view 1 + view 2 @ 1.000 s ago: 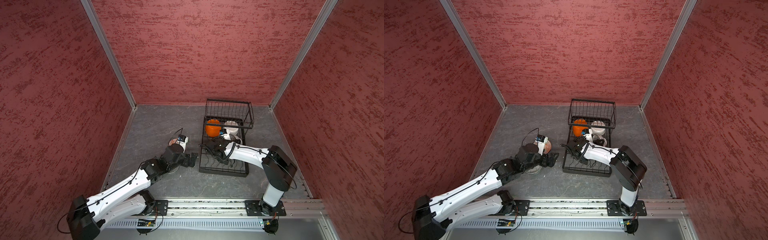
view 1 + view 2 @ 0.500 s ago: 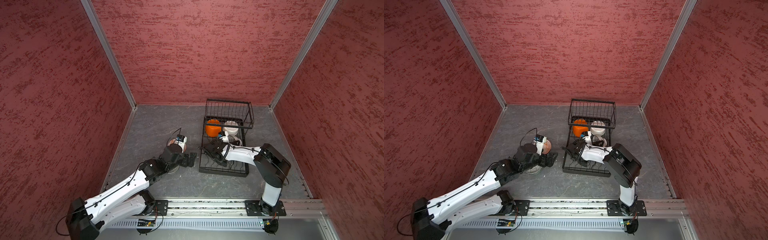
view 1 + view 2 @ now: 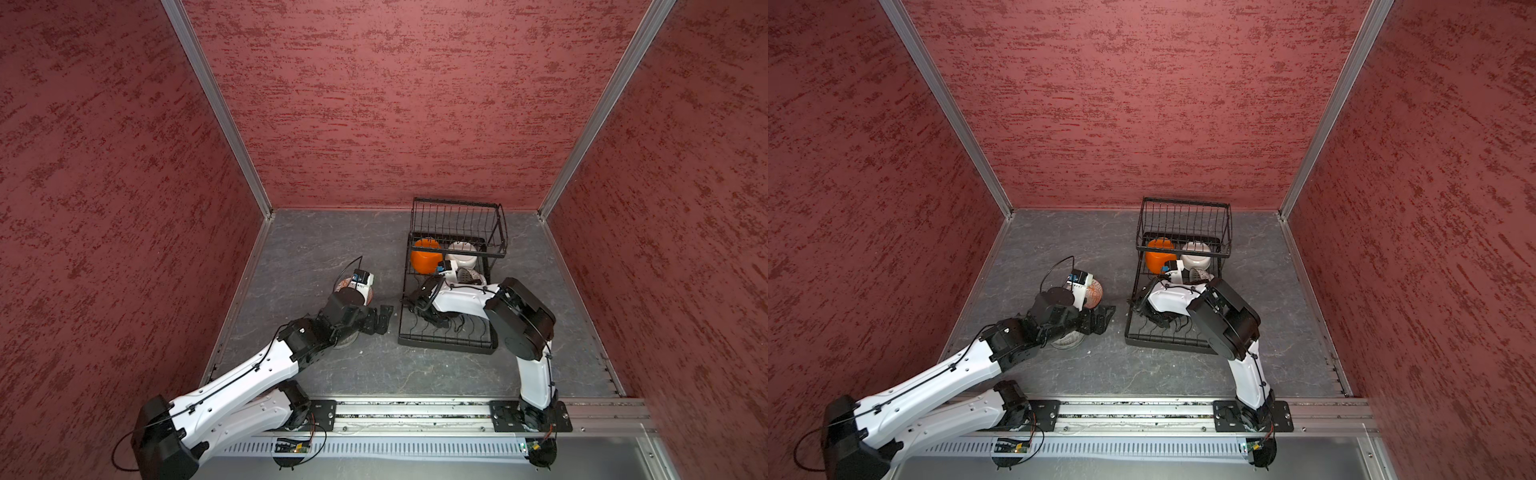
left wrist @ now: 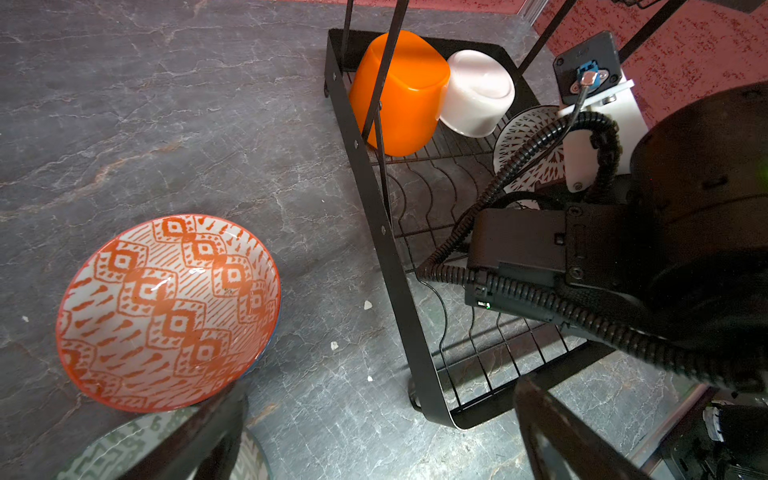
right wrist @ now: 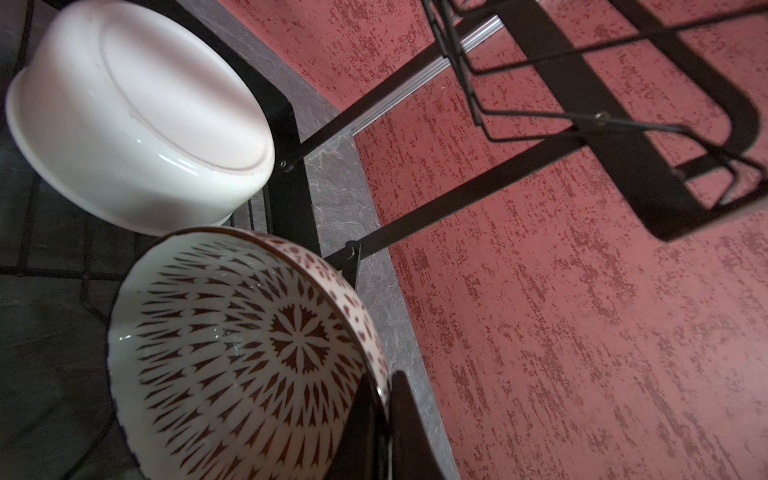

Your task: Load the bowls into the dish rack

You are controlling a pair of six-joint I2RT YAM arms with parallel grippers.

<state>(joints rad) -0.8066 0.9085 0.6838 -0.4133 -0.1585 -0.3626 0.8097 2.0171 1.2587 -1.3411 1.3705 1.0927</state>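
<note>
Black wire dish rack (image 3: 444, 347) and bowls on grey counter (image 3: 316, 249).
In both top views, left fingers (image 3: 1108, 311) stand apart beside the rack. Left wrist: orange-patterned white ceramic bowl (image 4: 166, 311) sits on the counter. Right wrist: right fingers (image 5: 409, 432) clamp the rim of the dark-patterned white bowl (image 5: 249, 353), inside the rack.

Bright and even in both top views, lit from above; sharp throughout, wall edges splayed outward toward the corners. In the left wrist view, white glints on the red-patterned bowl (image 4: 166, 311) with a soft shadow to its right, a hot patch on the orange bowl (image 4: 399, 95), left claw (image 4: 380, 390) blurred at the lower edge. Dimmer at lower left of the right wrist view; small highlights on the white bowl (image 5: 137, 116) and black-patterned bowl (image 5: 245, 353); right claw (image 5: 384, 390) dark, out of focus.
</note>
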